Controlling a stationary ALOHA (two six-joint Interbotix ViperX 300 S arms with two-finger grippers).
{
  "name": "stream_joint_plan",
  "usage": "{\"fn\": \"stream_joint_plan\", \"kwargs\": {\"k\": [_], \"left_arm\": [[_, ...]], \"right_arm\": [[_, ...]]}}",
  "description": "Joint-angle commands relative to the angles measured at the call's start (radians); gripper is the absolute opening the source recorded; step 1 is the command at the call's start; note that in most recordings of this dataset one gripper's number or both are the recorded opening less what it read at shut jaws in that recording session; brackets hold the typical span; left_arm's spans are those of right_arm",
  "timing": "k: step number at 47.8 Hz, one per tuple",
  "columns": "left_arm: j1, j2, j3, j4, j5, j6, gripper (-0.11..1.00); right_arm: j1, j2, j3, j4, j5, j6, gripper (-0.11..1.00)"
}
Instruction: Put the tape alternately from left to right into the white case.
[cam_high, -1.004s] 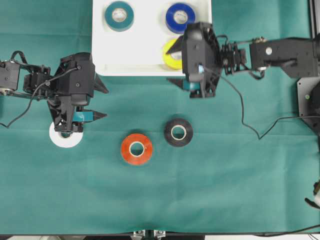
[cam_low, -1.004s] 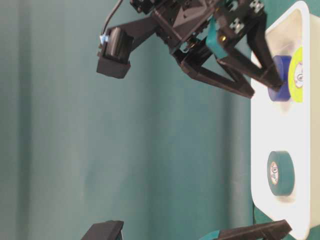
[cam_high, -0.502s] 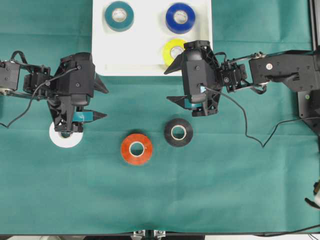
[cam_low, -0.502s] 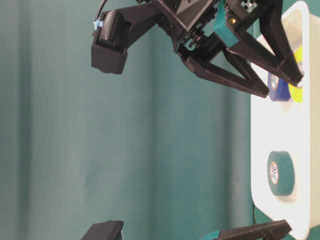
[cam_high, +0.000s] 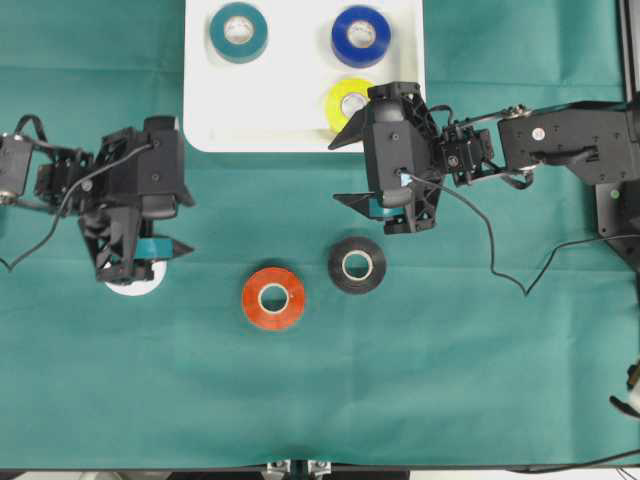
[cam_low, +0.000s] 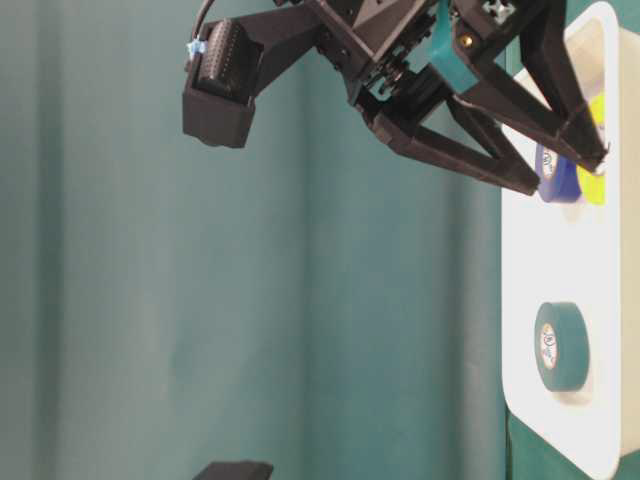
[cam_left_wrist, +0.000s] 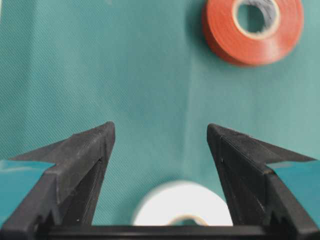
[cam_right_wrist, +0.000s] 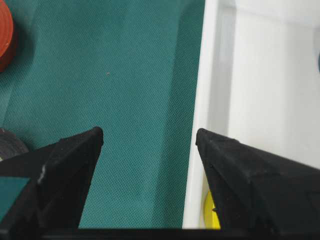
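Across the far middle of the green-covered bench (cam_high: 480, 380) lies the white case (cam_high: 290, 100), its near rim running along the cloth; three rolls lie flat inside it: a teal roll (cam_high: 238, 31) at the far left, a blue roll (cam_high: 361, 36) at the far right, and a yellow roll (cam_high: 349, 104) nearer, just below the blue one at the right end; the near left part of the case is bare white.

On the cloth, well apart from the case, lie three more rolls; a white roll (cam_high: 133, 285) at the left, an orange roll (cam_high: 273, 297) near the middle, and a black roll (cam_high: 357, 265) just right of the orange one, close to it but not touching.

At the left, the left pincer (cam_high: 165, 230) hangs over the white roll with its jaws spread wide and nothing between them; its wrist view shows the white roll (cam_left_wrist: 182, 205) low between the two fingers, partly cut off by the frame edge, with the orange roll (cam_left_wrist: 252, 27) further off; whether the fingers touch the white roll cannot be told.

At the right, the right pincer (cam_high: 348, 152) is spread wide too and holds nothing; one finger lies over the near right corner of the case beside the yellow roll, the other over bare cloth above the black roll; its wrist view shows the case rim (cam_right_wrist: 197, 115) running between the fingers.
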Motion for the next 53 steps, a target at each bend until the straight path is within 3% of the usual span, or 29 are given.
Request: {"fn": "stream_joint_plan", "kwargs": {"k": [1,23,34,53], "left_arm": [[-0.018,-0.035,-0.012,-0.002,0.032,-0.017,0.93],[-0.046,-0.118,0.114,0.0,0.084,-0.158,0.93],[-0.041,-0.117,0.166,0.0,0.06,-0.163,0.93],[-0.041,-0.048,0.17,0.0,0.002,-0.166,0.94]], "right_arm": [[0.003,-0.023,-0.009,0.002,-0.008,0.002,0.83],[0.009,-0.023,0.0,0.002,-0.008,0.003,0.83],[0.009,-0.023,-0.002,0.002,-0.009,0.003,0.83],[0.009,-0.017,-0.003,0.002,-0.009,0.006,0.83]]}}
